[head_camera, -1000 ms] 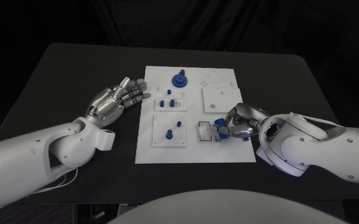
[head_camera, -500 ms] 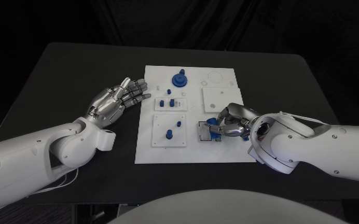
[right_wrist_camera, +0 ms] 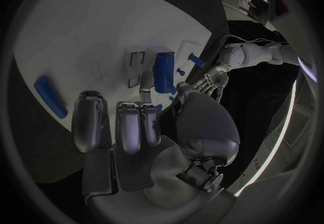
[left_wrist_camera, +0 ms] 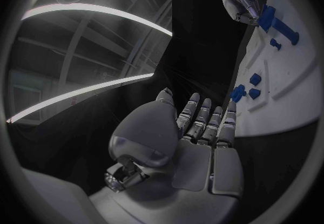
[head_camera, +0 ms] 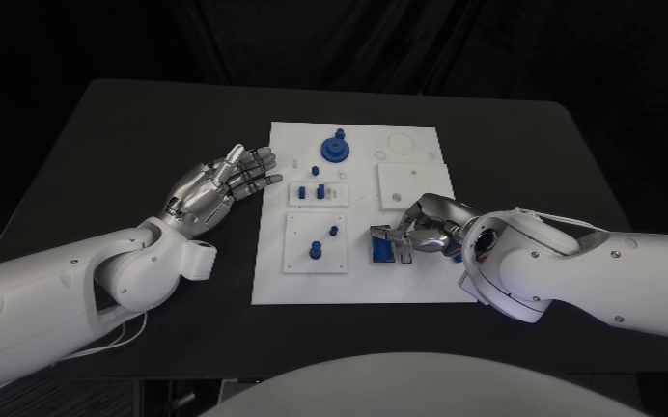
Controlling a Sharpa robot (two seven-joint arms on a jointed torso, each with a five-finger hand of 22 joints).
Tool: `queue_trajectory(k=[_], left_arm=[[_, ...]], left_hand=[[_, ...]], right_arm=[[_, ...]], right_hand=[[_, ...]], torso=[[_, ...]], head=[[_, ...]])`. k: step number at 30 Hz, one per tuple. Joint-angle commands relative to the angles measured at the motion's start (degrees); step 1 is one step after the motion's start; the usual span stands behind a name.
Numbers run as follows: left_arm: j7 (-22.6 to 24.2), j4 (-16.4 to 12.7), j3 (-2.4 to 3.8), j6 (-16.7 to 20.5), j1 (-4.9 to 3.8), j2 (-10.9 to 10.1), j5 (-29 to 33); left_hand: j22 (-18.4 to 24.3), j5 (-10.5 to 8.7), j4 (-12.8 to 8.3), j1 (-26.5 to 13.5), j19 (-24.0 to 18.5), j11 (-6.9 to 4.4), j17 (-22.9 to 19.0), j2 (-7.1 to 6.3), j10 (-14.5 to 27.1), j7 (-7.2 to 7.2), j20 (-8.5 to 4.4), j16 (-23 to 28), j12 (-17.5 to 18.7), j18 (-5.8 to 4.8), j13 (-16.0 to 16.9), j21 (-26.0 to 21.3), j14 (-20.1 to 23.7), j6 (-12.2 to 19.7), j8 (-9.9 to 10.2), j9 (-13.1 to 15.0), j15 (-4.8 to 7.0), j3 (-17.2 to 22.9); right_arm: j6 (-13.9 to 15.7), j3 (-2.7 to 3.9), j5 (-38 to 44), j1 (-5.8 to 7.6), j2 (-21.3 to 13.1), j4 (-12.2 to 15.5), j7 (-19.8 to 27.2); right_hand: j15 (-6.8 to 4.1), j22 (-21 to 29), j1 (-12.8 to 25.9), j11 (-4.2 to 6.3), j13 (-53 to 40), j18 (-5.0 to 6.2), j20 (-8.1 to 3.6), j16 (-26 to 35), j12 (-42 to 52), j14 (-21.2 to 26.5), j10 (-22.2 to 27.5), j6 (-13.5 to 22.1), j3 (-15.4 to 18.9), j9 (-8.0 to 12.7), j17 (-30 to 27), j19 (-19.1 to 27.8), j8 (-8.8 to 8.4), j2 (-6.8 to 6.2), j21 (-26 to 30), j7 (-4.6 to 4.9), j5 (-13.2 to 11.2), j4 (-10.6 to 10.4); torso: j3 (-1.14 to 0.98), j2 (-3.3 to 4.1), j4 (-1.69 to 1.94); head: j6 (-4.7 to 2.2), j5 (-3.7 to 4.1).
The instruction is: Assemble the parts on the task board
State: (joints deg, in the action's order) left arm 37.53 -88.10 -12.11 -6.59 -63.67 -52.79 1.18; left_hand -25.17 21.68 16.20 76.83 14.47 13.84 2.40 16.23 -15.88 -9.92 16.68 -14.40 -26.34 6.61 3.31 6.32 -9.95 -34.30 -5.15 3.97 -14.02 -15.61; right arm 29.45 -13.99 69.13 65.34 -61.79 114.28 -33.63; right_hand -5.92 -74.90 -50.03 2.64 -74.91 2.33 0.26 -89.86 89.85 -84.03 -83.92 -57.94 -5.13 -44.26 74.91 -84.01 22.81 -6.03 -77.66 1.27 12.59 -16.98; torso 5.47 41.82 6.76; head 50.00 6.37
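While left hand (head_camera: 220,185) idle, board's (head_camera: 418,282) edge.

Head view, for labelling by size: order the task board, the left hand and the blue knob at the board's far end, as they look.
1. Task board
2. Left hand
3. Blue knob

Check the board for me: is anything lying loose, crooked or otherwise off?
One thing: a blue rod-shaped part lies loose on the task board, apart from the fixtures. The blue block at the right hand looks square in its recess.
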Motion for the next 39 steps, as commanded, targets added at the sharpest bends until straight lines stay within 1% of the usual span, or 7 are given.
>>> queue_trajectory(k=[1, 14, 19, 24, 29, 34, 39], left_arm=[[0.37, 0.01, 0.04, -1.10, 0.12, 0.08, -0.10], [0.22, 0.10, 0.04, -1.27, 0.19, 0.05, -0.10], [0.20, 0.06, 0.04, -1.28, 0.22, -0.08, -0.10], [0.24, 0.00, 0.04, -1.22, 0.24, -0.30, -0.10], [0.24, -0.01, 0.04, -1.22, 0.25, -0.35, -0.10], [0.24, 0.02, 0.04, -1.20, 0.27, -0.35, -0.10], [0.23, 0.05, 0.03, -1.19, 0.29, -0.35, -0.10]], left_hand=[[0.05, 0.38, 0.02, 0.51, -0.25, 0.40, 0.07, 0.20, -0.02, -3.59, 0.08, -0.26, 0.20, -0.25, 0.02, 0.03, 0.17, 0.37, -0.38, -0.04, -0.29, 0.34], [0.05, 0.38, 0.02, 0.51, -0.25, 0.40, 0.07, 0.20, -0.02, -3.59, 0.08, -0.26, 0.20, -0.25, 0.02, 0.03, 0.17, 0.37, -0.38, -0.04, -0.29, 0.34], [0.05, 0.38, 0.02, 0.51, -0.25, 0.40, 0.07, 0.20, -0.02, -3.59, 0.08, -0.26, 0.20, -0.25, 0.02, 0.03, 0.17, 0.37, -0.38, -0.04, -0.29, 0.34], [0.04, 0.45, 0.04, 0.56, -0.24, 0.45, 0.09, 0.18, -0.01, -3.64, 0.08, -0.34, 0.19, -0.32, 0.03, 0.04, 0.18, 0.37, -0.39, -0.04, -0.35, 0.42], [0.04, 0.45, 0.04, 0.56, -0.24, 0.45, 0.09, 0.18, -0.01, -3.64, 0.08, -0.34, 0.19, -0.32, 0.03, 0.04, 0.18, 0.37, -0.39, -0.04, -0.35, 0.42], [0.01, 0.46, 0.05, 0.58, -0.22, 0.47, 0.09, 0.17, -0.03, -3.65, 0.07, -0.38, 0.16, -0.34, 0.03, 0.05, 0.18, 0.35, -0.40, -0.04, -0.36, 0.45], [-0.05, 0.49, 0.05, 0.61, -0.18, 0.49, 0.10, 0.17, -0.04, -3.66, 0.07, -0.42, 0.15, -0.36, 0.03, 0.07, 0.17, 0.37, -0.41, -0.04, -0.38, 0.48]], right_arm=[[-1.17, 0.01, 0.61, -0.13, 0.03, 0.04, -1.01], [1.20, 0.00, 0.62, -0.13, -0.60, 0.34, 2.42], [5.29, -0.02, 2.50, -0.13, -1.55, 0.84, 7.95], [11.00, -0.03, 4.77, -0.13, -2.85, 1.68, 16.46], [13.70, -0.05, 6.26, -0.13, -3.83, 2.27, 22.78], [14.09, -0.13, 10.85, -0.16, -4.73, 2.52, 24.55], [10.12, -0.24, 18.48, -0.45, -5.40, 2.39, 20.59]], right_hand=[[0.37, -11.05, 0.88, -0.45, -15.09, 0.68, 0.53, -0.14, 0.15, -5.97, -6.08, -0.08, 1.02, -0.07, 15.09, -1.52, -0.47, -0.31, 0.32, 0.43, -1.38, -0.01], [0.42, -11.07, 0.46, -0.48, -15.09, 0.68, 0.58, -0.14, 0.15, -5.97, -6.08, -0.30, 3.46, -0.26, 15.09, -1.56, -1.00, 1.97, 0.40, 0.47, 0.16, 0.22], [0.73, -11.16, -6.50, -0.90, -15.09, 0.62, 0.79, -0.14, 0.15, -5.97, -6.08, 1.70, 4.02, -0.46, 15.09, -1.64, -1.93, 2.17, 0.26, 0.97, 6.23, 0.60], [0.95, -11.25, -9.86, -1.14, -15.09, 0.57, 0.98, -0.14, 0.15, -5.97, -6.08, 2.45, 4.28, -0.15, 15.09, -1.74, -1.98, 2.10, 0.01, 1.21, 9.23, 0.66], [1.25, -11.63, -18.97, -1.60, -15.09, 0.28, 1.24, -0.14, 0.15, -5.97, -6.08, 5.05, 2.74, 1.60, 15.09, -2.14, -3.69, 1.37, -1.20, 1.87, 13.62, 3.75], [1.76, -12.01, -23.36, -2.13, -15.09, -0.01, 1.68, -0.14, 0.15, -5.97, -6.08, 5.21, 2.40, 3.73, 15.09, -2.53, -4.84, 0.76, -2.44, 2.39, 13.88, 5.05], [2.56, -11.42, -27.74, -2.94, -15.09, 0.42, 2.44, -0.14, 0.15, -5.97, -6.08, 7.80, 3.80, 7.00, 15.09, -1.67, -7.14, -0.83, -0.58, 3.73, 10.65, 5.31]], torso=[[-0.01, -0.06, -0.08], [-0.09, -0.11, -0.09], [-0.03, -0.11, -0.08], [-0.03, -0.14, -0.12], [0.00, -0.16, -0.07], [-0.05, -0.12, -0.05], [-0.02, -0.11, -0.09]], head=[[0.00, -0.14], [0.00, -0.41], [0.00, -0.82], [0.00, -1.09], [0.00, -1.05], [0.00, -1.08], [0.00, -1.16]])
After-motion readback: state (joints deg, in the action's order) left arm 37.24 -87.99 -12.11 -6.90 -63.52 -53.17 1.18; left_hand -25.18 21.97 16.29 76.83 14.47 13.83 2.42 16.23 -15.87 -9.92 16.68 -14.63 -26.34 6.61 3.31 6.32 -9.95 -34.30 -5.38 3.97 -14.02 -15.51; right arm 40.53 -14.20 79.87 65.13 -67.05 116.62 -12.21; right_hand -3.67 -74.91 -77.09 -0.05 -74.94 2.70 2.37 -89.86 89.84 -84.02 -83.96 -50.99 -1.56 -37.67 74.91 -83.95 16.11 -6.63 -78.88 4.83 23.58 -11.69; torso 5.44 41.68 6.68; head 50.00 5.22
